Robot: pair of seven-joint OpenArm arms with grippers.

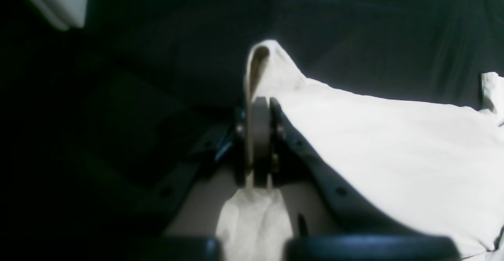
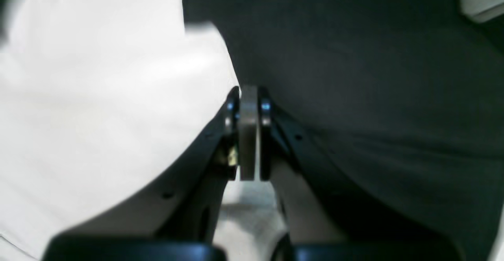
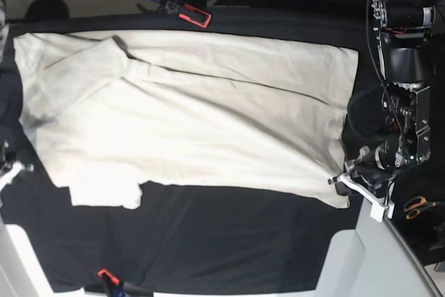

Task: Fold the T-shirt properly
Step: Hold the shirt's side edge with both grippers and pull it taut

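- Across the black table cover (image 3: 229,234) lies the T-shirt (image 3: 208,123), spread wide and mostly flat; collar end toward the base view's left, hem toward its right.
- Sleeve region at upper left of the base view shows creases and 1 overlapped layer; a small flap of cloth sticks out at the lower left edge. No tidy fold line is visible anywhere.
- Left gripper (image 1: 260,135): jaws together, clamped on a bunched corner of the T-shirt. Left wrist view shows cloth rising in a peak past the pads and more of it gathered behind them. In the base view this is the lower hem corner at right.
- Right gripper (image 2: 249,135): jaws appear together in the right wrist view. Pale cloth lies just beside it and below it; whether any cloth is pinched between the pads, I cannot tell. Image is blurred.
- Right arm is barely in the base view, at the far left edge near the sleeve side.
- Progress judgement: early. The garment looks laid out, 1 corner gripped, 0 completed folds visible. Left to do: bring sides in, then fold lengthwise into a compact rectangle.
- Periphery: red-handled tool (image 3: 189,12) beyond the far edge, orange-handled scissors (image 3: 416,206) off the table at right.
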